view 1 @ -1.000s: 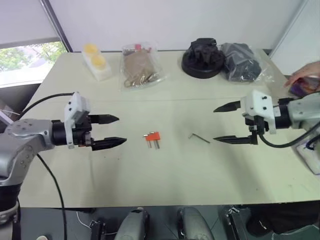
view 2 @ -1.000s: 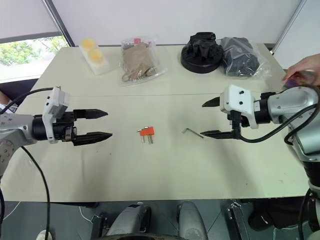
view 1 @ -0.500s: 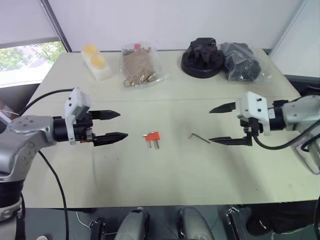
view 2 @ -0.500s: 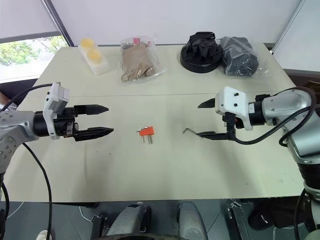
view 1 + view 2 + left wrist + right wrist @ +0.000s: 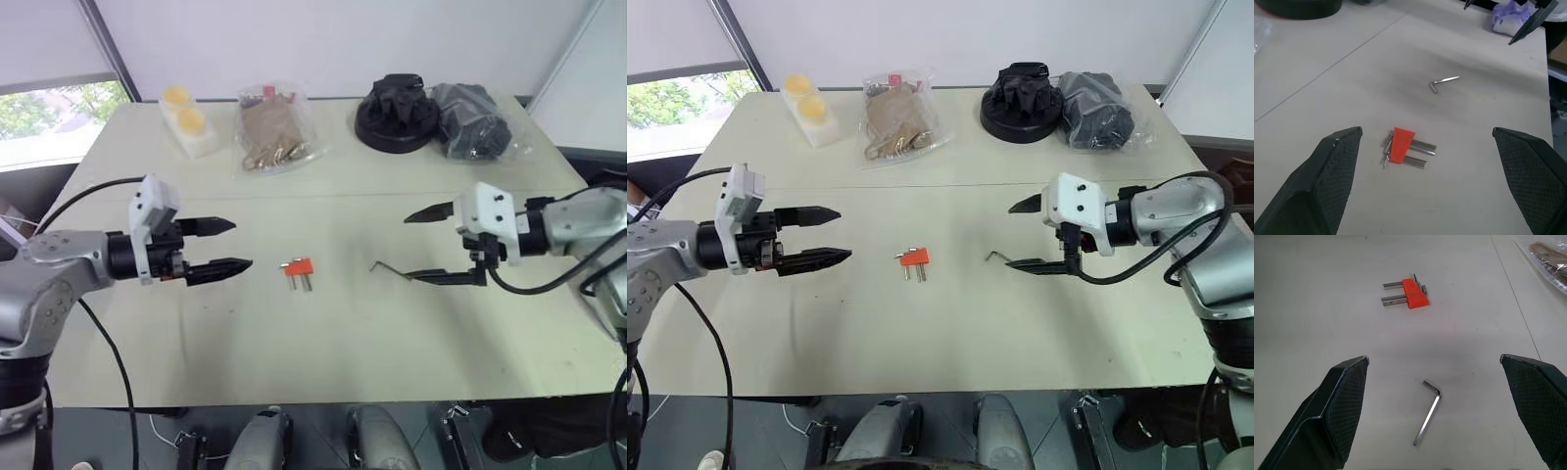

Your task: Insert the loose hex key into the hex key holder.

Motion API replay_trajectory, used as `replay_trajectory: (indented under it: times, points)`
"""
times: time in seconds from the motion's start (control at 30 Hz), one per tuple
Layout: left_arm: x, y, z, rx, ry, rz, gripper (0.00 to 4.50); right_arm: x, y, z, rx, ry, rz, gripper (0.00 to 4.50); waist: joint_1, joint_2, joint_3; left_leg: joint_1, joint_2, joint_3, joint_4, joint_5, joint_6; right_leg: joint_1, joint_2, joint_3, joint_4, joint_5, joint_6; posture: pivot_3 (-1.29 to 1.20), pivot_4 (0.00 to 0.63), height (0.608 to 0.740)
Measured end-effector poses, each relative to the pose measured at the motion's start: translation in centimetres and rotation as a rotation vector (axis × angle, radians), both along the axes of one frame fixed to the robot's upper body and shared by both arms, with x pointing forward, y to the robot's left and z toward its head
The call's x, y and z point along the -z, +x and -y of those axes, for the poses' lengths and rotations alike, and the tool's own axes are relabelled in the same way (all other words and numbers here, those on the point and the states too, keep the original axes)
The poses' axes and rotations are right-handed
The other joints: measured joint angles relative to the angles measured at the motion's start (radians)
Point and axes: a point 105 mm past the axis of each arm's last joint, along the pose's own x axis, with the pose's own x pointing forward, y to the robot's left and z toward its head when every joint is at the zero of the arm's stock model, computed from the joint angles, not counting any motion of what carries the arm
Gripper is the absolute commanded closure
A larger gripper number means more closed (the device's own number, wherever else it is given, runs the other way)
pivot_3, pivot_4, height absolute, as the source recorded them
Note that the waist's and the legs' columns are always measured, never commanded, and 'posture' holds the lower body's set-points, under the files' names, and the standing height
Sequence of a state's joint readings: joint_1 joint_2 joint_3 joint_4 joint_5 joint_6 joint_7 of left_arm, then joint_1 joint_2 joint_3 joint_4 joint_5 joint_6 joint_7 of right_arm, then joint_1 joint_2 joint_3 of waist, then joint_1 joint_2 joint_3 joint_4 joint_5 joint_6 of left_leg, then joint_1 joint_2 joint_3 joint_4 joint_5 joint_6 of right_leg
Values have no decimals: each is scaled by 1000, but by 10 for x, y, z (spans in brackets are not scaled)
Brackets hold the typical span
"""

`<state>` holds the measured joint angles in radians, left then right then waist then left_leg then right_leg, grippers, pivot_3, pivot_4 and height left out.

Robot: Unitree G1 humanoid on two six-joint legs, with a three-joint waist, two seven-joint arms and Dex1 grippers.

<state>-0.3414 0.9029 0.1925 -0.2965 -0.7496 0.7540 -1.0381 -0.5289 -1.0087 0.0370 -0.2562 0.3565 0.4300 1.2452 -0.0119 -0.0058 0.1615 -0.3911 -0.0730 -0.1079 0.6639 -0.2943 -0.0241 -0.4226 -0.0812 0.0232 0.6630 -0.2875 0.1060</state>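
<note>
Both end effectors are spread wide and carrying nothing: my right end effector (image 5: 431,245) hangs just beside the loose hex key (image 5: 389,268), which lies flat on the bench (image 5: 323,362) with its short bent end toward the middle, and my left end effector (image 5: 223,246) hovers on the far side of the hex key holder (image 5: 298,268), pointing in toward it. From the right wrist view the key (image 5: 1428,416) sits between my two open fingers (image 5: 1337,416), angled a little, with the red holder (image 5: 1413,286) farther on along the same line, its short grey keys sticking out sideways. I read this as the approach to the first pickup; nothing has been gripped and the insertion is all still to do. I hold the right arm tilted down toward the bench because the key is thin and lies flat, so the fingertips must come low to pinch it without skating it away. The left arm waits level near the holder, I judge, so it can steady that small block once the key comes across. Holder and key lie well apart from the bagged items (image 5: 274,127) and the black bundles (image 5: 397,113) along the far edge, so the working area is free. The main risk I see is the rod slipping or pivoting out as the fingers close.
</note>
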Motion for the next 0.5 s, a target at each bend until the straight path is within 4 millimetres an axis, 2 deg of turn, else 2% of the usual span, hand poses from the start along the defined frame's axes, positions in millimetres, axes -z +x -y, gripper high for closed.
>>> replay_trajectory:
  times: [0.17,0.4,0.5]
  points:
    - [4,6,-4,-57,-6,14,37,13,14,-16,11,53,36,0,0,0,0,0,0,0,0,2,-3,0,0,0,0,0,0,0,150,740]
    - [14,16,-8,-165,-47,27,37,57,35,-59,50,123,85,0,-2,0,0,0,0,0,0,4,-6,-2,0,1,2,0,0,0,150,740]
    - [19,18,-10,-206,-51,22,37,78,48,-68,114,126,97,0,-2,0,0,0,-1,0,0,4,-7,-2,0,1,2,0,0,0,150,740]
